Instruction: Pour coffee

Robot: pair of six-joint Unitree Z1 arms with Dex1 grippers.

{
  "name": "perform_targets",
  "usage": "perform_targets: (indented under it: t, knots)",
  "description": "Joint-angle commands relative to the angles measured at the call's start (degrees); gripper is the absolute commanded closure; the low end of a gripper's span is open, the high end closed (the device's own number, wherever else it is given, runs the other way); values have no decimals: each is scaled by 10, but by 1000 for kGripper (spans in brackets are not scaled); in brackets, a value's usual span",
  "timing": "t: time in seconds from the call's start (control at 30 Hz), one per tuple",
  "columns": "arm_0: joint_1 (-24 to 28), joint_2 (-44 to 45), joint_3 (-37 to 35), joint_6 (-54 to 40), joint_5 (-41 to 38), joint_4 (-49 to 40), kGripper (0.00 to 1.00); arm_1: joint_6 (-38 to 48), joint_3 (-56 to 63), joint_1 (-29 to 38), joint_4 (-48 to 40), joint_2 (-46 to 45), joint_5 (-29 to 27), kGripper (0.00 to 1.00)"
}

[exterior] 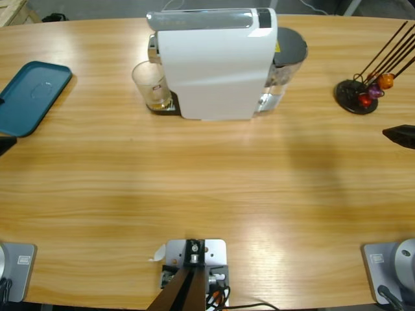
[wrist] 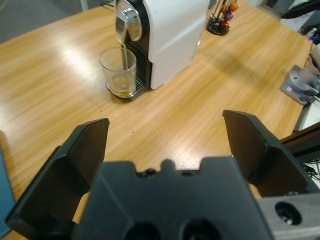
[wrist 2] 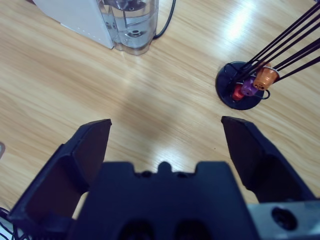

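Left gripper [wrist: 165,135]: jaws spread wide, nothing between them, above bare table [wrist: 200,90]. Right gripper [wrist 2: 165,135]: jaws likewise wide apart and empty, over bare wood.

High view: only a black tip of each arm shows at the left and right edges; both well apart from the machine.

Farther out from the left gripper: a clear glass [wrist: 118,71] stands upright, mouth up, long axis vertical, on the drip stand at the front of the white coffee machine [wrist: 172,35], directly below the chrome spout [wrist: 126,22]. The coffee [wrist: 120,86] is a shallow amber layer at the bottom of the glass; a thin stream runs from spout into glass. The stream is visible only in the left wrist view; the high view shows just the glass beside the machine's left end.

Right wrist view shows the clear water tank [wrist 2: 131,25] at the machine's rear, and a black capsule stand [wrist 2: 242,87] holding orange, purple and red capsules.

Far left on the table: a teal tray [exterior: 32,96].
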State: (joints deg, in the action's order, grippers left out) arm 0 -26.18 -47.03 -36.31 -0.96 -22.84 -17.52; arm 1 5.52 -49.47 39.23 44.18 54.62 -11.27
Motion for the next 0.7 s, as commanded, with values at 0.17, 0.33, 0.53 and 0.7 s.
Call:
perform_targets:
  t: [0.17, 0.33, 0.53, 0.7]
  knots:
    - [0, -33, 12, -1, 33, -3, 0, -5, 3, 5, -3, 7, -2, 0]
    - [0, -59, 3, 3, 61, -6, 0, -4, 2, 5, -1, 8, -2, 0]
    - [1, -70, -1, 1, 59, -7, 0, -4, 2, 5, -1, 9, -2, 0]
    - [17, -35, 7, -3, 106, -5, 0, -4, 2, 5, -1, 12, -2, 0]
